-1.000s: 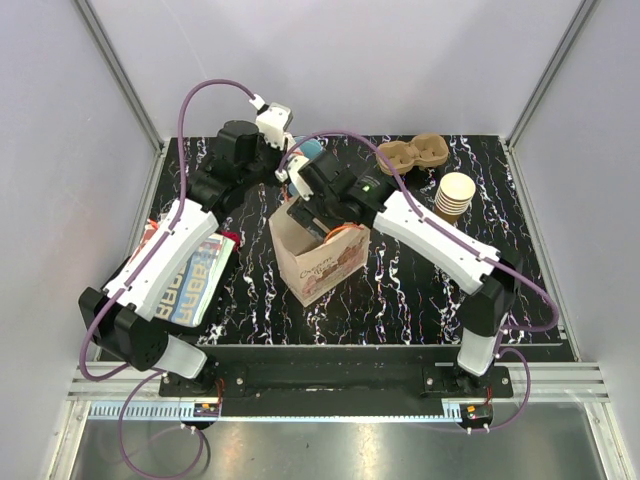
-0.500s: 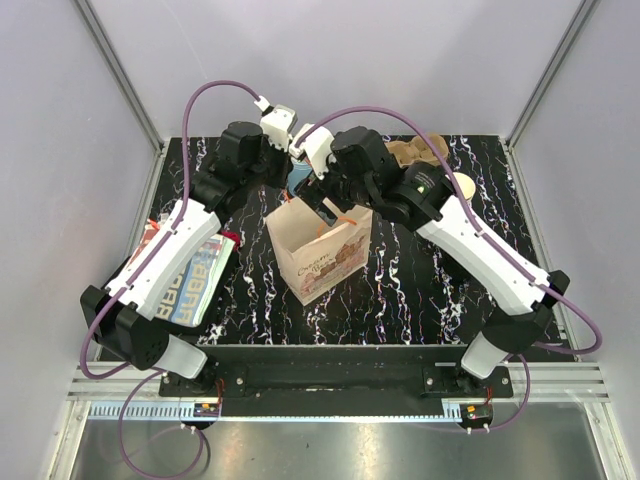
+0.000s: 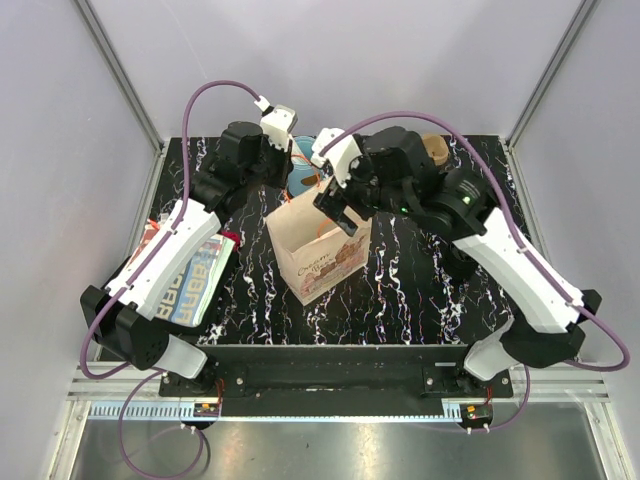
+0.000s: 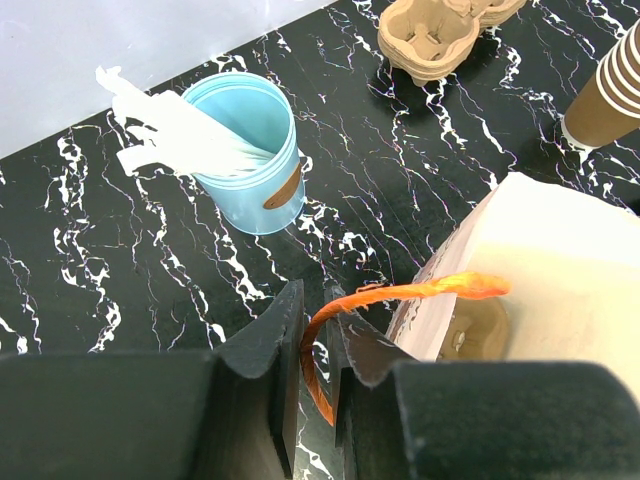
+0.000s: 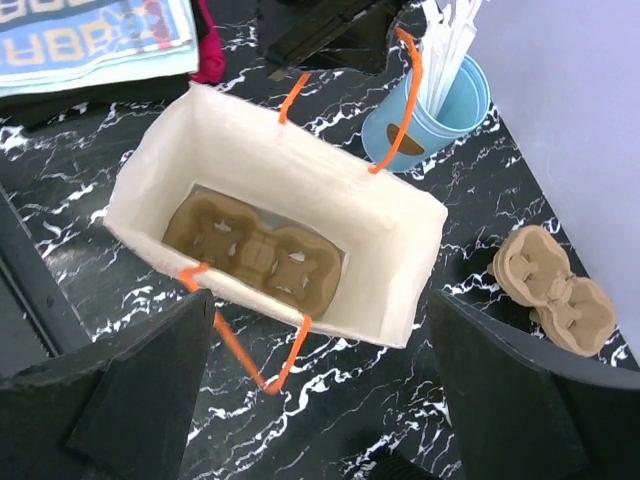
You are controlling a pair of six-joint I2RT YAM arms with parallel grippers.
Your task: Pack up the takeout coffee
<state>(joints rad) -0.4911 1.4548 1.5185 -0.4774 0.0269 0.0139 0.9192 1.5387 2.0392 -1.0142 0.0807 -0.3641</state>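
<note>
A white paper bag (image 3: 322,256) with orange handles stands open mid-table. A brown pulp cup carrier (image 5: 255,250) lies on its bottom, also seen in the left wrist view (image 4: 480,330). My left gripper (image 4: 312,350) is shut on the bag's far orange handle (image 4: 400,295), behind the bag in the top view (image 3: 287,172). My right gripper (image 5: 330,400) is wide open and empty, hovering above the bag's right side (image 3: 343,208). The black takeout coffee is partly in view, right of the bag.
A light-blue cup of white sticks (image 4: 245,150) stands behind the bag. A stack of spare pulp carriers (image 5: 550,285) lies at the back right. A stack of tan paper cups (image 4: 610,90) stands right of it. Printed cloths (image 3: 195,280) lie at the left edge.
My right gripper has lifted out of the bag and drawn up and to the right, empty. My left gripper keeps the handle and has barely moved.
</note>
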